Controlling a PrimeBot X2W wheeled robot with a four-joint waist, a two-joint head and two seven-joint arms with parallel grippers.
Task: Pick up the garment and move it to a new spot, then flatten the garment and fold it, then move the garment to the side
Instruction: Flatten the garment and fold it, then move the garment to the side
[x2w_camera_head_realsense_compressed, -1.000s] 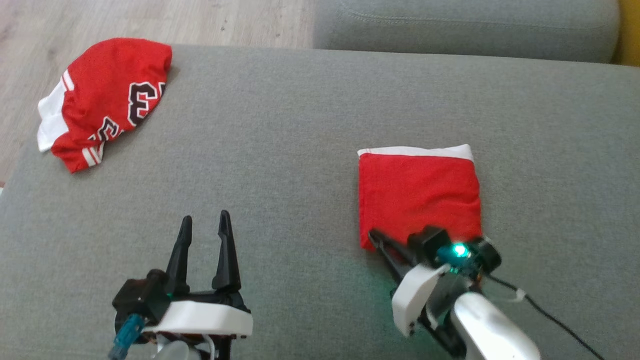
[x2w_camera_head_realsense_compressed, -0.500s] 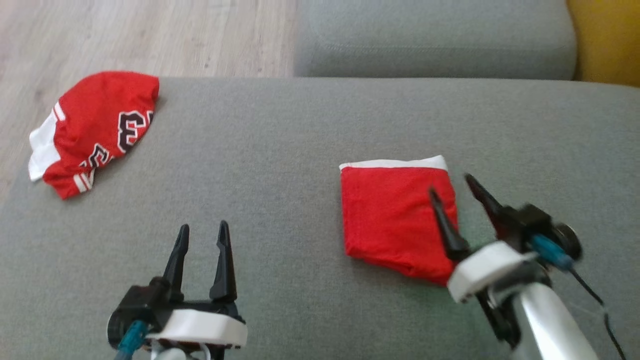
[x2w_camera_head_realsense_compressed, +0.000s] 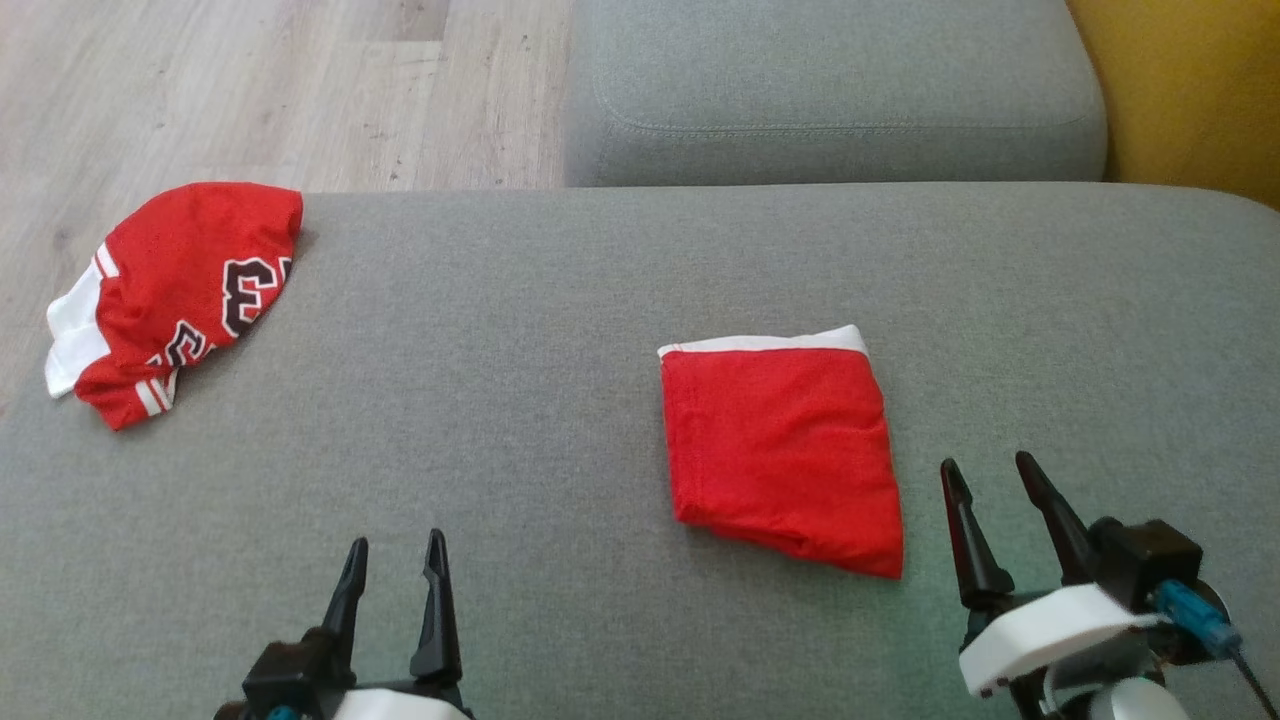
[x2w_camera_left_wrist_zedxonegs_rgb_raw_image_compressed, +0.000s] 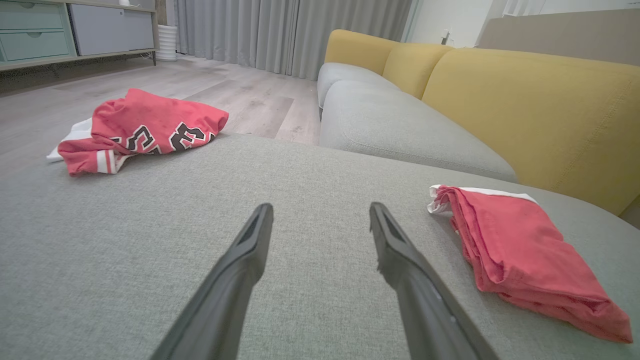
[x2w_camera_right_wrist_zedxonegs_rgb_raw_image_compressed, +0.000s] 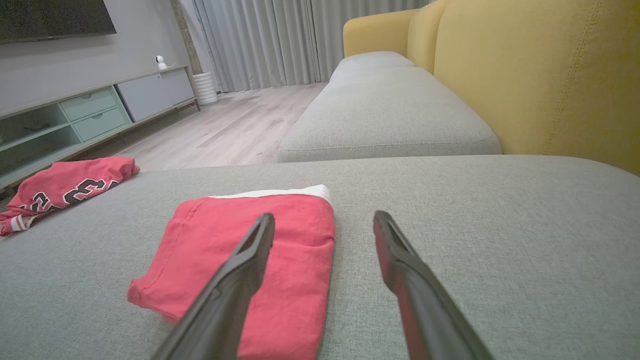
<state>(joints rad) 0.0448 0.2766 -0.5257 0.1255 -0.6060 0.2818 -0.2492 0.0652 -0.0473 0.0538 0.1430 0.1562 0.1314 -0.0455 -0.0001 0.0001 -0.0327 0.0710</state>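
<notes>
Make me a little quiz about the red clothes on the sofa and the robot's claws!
1. True or false: the right gripper is gripping the folded red garment.
2. Which is nearer that garment? A) left gripper B) right gripper
3. Count: how many red clothing items lie on the grey sofa seat?

Key: 1 false, its jaws stand open beside the garment; 2 B; 3 two, counting the crumpled red jersey.
</notes>
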